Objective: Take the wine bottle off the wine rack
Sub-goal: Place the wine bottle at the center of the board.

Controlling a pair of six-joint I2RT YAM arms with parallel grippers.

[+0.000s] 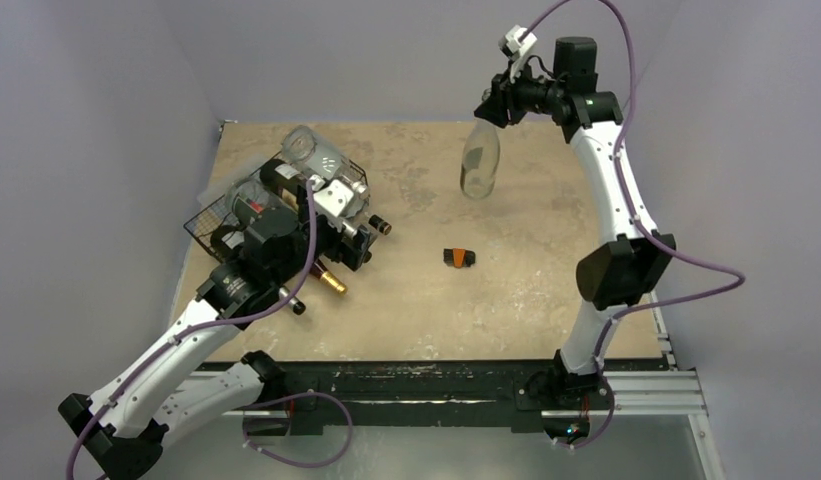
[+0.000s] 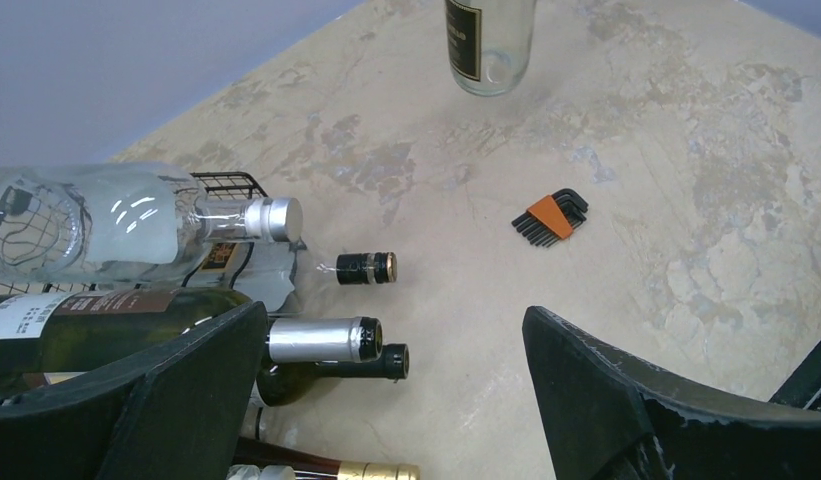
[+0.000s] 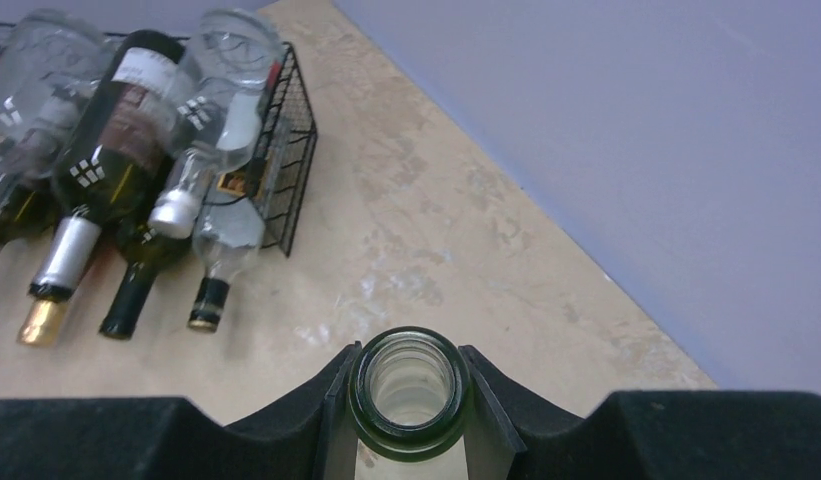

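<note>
1. Room: plain lilac-grey walls close in a mottled beige counter (image 1: 546, 300).
2. Wine rack (image 1: 204, 222): black wire, on the far-left part of the counter. Several bottles lie in it with their necks pointing toward the middle of the counter.
3. Left arm (image 1: 176, 350): hangs over the rack with the left jaws spread wide and nothing between them. You likely don't need this arm for the step in hand. A nudge could roll the clear silver-capped bottle (image 2: 96, 225) lying on top, so hold it steady.
4. Right arm (image 1: 606, 200): reaches to the far right. The right jaws are narrow, clamped on the neck just under the open lip.
5. Wine bottle (image 1: 479, 160): upright in the right jaws, off the rack and well apart from it. You cannot tell from these views whether its base touches the counter or hangs just above it.
6. Step, as judged: setting it down.
   - Lower it straight and keep the neck vertical.
   - Let go only once the base sits flat.
   - Open the jaws slowly, then rise straight up so a pad does not catch the lip and tip the bottle.
7. Hex-key set (image 1: 458, 258): in an orange holder, between rack and bottle and nearer you. It is clear of the set-down spot, so leave it.
</note>
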